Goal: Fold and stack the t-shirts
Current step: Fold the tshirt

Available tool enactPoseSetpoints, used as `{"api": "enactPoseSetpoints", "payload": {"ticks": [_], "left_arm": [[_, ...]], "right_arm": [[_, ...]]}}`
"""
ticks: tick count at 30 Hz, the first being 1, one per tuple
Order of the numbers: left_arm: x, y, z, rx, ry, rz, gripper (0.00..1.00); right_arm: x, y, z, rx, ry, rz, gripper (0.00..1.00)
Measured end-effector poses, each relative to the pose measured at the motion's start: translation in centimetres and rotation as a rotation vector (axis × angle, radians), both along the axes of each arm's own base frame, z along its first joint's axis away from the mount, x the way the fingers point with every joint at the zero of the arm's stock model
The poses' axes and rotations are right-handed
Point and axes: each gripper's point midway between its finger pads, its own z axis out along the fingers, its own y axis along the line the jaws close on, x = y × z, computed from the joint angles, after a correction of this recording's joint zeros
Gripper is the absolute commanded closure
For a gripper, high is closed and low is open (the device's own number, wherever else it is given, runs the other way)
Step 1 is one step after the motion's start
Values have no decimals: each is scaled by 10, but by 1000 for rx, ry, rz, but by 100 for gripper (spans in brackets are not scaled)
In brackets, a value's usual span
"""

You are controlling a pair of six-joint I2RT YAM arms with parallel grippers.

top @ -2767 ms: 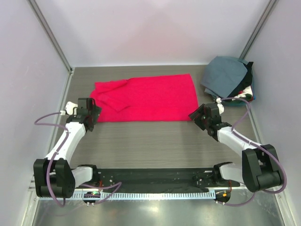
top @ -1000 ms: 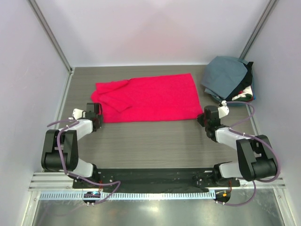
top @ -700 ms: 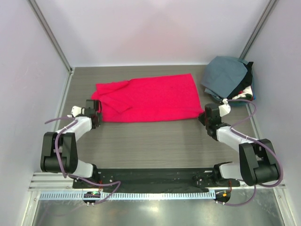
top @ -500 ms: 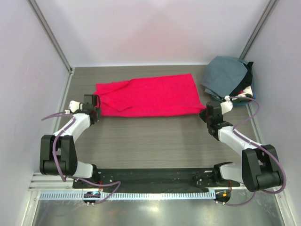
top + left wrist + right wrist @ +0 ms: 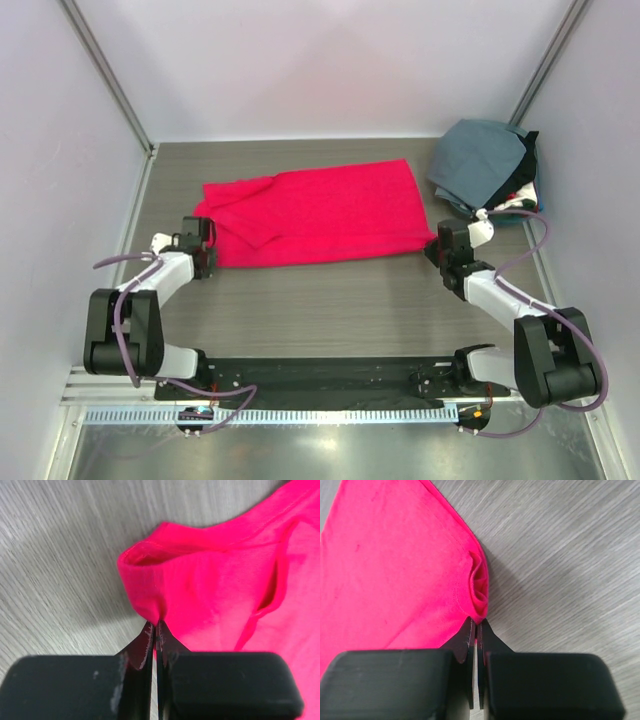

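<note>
A bright red t-shirt (image 5: 315,212) lies spread across the middle of the table, one sleeve folded over its left part. My left gripper (image 5: 202,247) is shut on its near left corner, where the cloth (image 5: 155,592) bunches up just ahead of the fingertips. My right gripper (image 5: 437,243) is shut on the near right corner, whose hem (image 5: 479,587) puckers at the tips. At the far right a slate grey-blue t-shirt (image 5: 478,160) tops a pile of other shirts.
The pile (image 5: 520,190) at the back right shows dark, white and blue cloth at its edge. Grey walls and metal posts (image 5: 105,70) close in the table. A black rail (image 5: 320,378) with the arm bases runs along the near edge.
Both grippers reached the shirt's near corners and closed on them. The near edge then shifted, its left end pulled toward me, so the shirt now sits slightly skewed.
</note>
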Motion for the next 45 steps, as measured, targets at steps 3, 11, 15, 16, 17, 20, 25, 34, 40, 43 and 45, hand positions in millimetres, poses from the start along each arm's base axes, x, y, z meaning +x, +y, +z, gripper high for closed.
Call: {"api": "enactPoseSetpoints", "payload": {"ticks": [3, 11, 15, 16, 17, 20, 25, 34, 40, 43, 45], "left_arm": [[7, 0, 21, -1, -26, 1, 100], [65, -3, 222, 10, -405, -39, 100], [36, -2, 339, 37, -636, -66, 100], [21, -1, 365, 46, -698, -72, 100], [5, 0, 387, 52, -754, -74, 100], [-37, 2, 429, 73, -857, -85, 100], [-87, 4, 488, 107, -971, -102, 100], [-44, 2, 460, 122, -820, -127, 100], [50, -2, 414, 117, -630, -142, 100], [101, -5, 405, 95, -587, -163, 100], [127, -4, 414, 72, -612, -177, 100]], "right_arm": [[4, 1, 13, -9, 29, 3, 99], [42, 9, 210, 8, -291, 41, 99], [6, 3, 321, 16, -531, 54, 99], [-6, 1, 341, 18, -580, 56, 99], [-23, -2, 364, 21, -640, 58, 99], [-62, -9, 405, 29, -758, 63, 99], [-100, -13, 447, 34, -861, 74, 99], [-53, -9, 411, -8, -699, 64, 99], [25, 3, 362, -41, -510, 74, 99], [63, 6, 351, -11, -456, 93, 99], [83, 0, 356, 34, -457, 101, 99]]}}
